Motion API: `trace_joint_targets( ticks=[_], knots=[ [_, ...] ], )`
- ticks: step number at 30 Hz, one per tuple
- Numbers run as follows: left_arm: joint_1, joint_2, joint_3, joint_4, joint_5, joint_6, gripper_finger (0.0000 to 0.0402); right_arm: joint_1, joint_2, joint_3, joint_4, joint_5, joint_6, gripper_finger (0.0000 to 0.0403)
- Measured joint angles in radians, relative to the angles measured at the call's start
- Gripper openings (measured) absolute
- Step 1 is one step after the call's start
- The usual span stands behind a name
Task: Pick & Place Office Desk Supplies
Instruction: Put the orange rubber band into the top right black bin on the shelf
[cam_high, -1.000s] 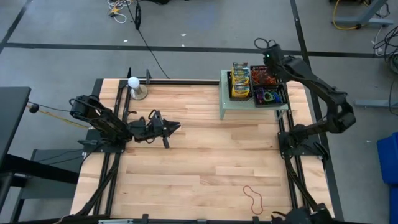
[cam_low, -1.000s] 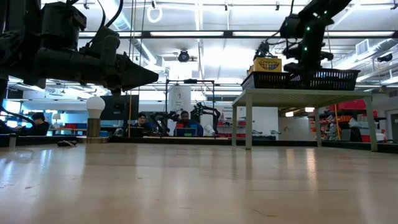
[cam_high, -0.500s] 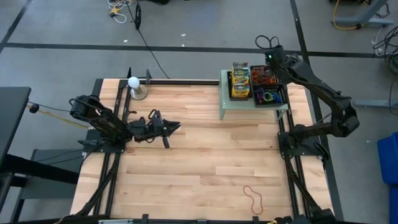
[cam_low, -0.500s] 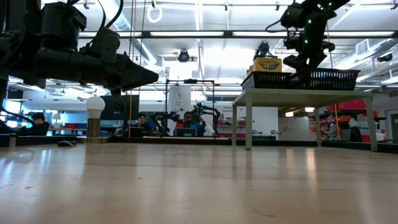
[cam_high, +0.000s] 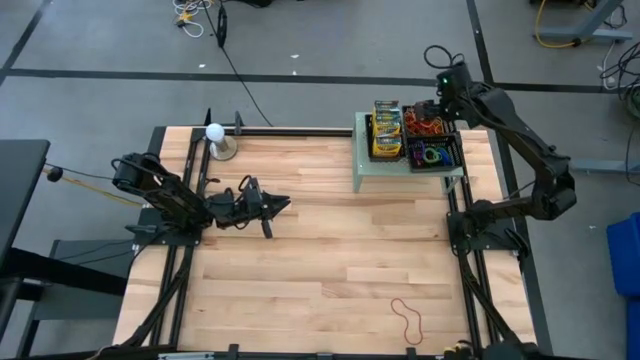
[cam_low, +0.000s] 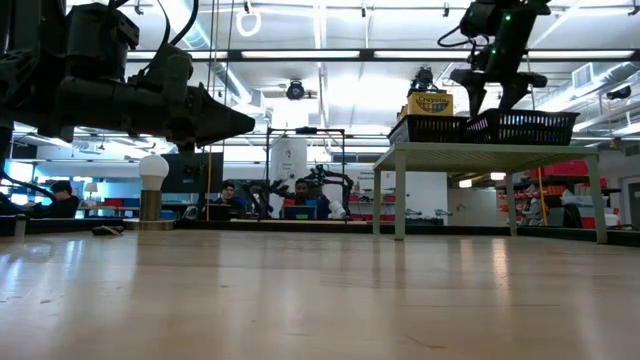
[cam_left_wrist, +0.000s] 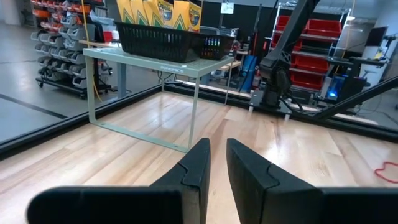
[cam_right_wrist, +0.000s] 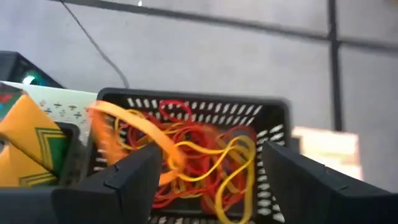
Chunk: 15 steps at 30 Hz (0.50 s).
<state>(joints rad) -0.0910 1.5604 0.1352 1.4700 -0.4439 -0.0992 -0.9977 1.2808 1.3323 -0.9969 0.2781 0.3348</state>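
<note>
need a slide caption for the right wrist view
Open right gripper above a black basket of red, orange and yellow rubber bands.

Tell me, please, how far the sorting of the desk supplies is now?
Done: crayon boxes stand in one basket, and rubber bands fill the basket beside it on the small green table. In hand: nothing; the right gripper hangs open above the bands. Left: one red rubber band on the big table. The left gripper waits well away from it, empty.
</note>
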Motion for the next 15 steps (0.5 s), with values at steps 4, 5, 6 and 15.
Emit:
trace_joint_targets(
  ticks=[4,5,6,15],
  knots=[
    [0.0,0.0,0.0,0.0,0.002,-0.025,0.0058,-0.047,0.035,0.0,-0.009,-0.107,0.092,0.0296],
    [0.0,0.0,0.0,0.0,0.006,-0.029,0.0058,-0.061,0.043,0.0,-0.009,-0.129,0.114,0.03],
    [0.0,0.0,0.0,0.0,0.012,-0.032,0.0058,-0.071,0.051,0.0,-0.008,-0.148,0.135,0.0303],
    [-0.001,0.0,0.0,0.0,0.034,-0.059,0.0058,-0.085,0.036,0.063,-0.009,-0.232,-0.01,0.0286]
  ],
)
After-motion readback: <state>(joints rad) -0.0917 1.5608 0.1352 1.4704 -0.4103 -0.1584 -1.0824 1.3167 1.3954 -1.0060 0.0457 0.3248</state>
